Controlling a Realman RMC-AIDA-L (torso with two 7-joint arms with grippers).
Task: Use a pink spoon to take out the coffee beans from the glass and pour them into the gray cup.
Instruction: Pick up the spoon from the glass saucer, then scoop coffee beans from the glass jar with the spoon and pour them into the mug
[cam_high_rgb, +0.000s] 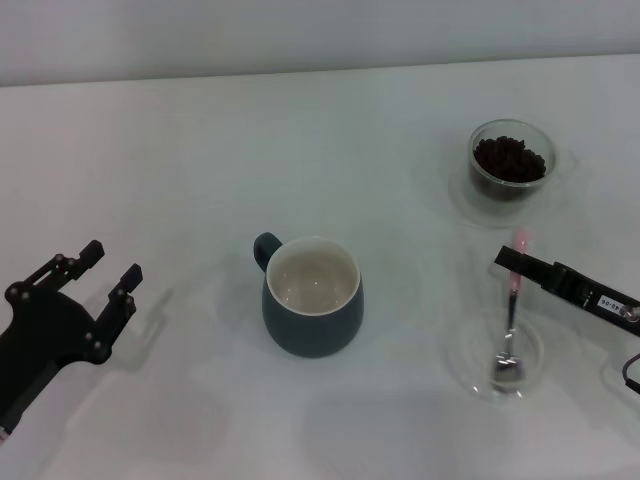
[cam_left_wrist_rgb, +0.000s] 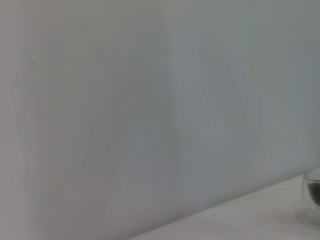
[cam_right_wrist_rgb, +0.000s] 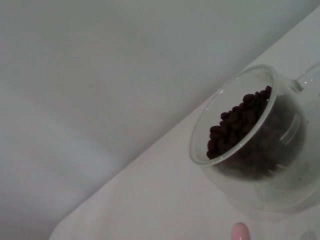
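Since the slim pink-handled metal spoon (cam_high_rgb: 512, 318) lies bowl-down in a shallow clear dish (cam_high_rgb: 478, 372) by the tabletop's near right edge, handle pointing twd the far edge, the right gripper (cam_high_rgb: 512, 262) is at its handle; jaw state can't be told. The left gripper (cam_high_rgb: 112, 268), jaws apart, sits idle near the left edge.

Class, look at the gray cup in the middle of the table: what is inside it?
The gray cup shows only its bare cream-white interior, with no beans visible. The coffee beans sit in the glass. The near inner wall of the cup is hidden by its rim.
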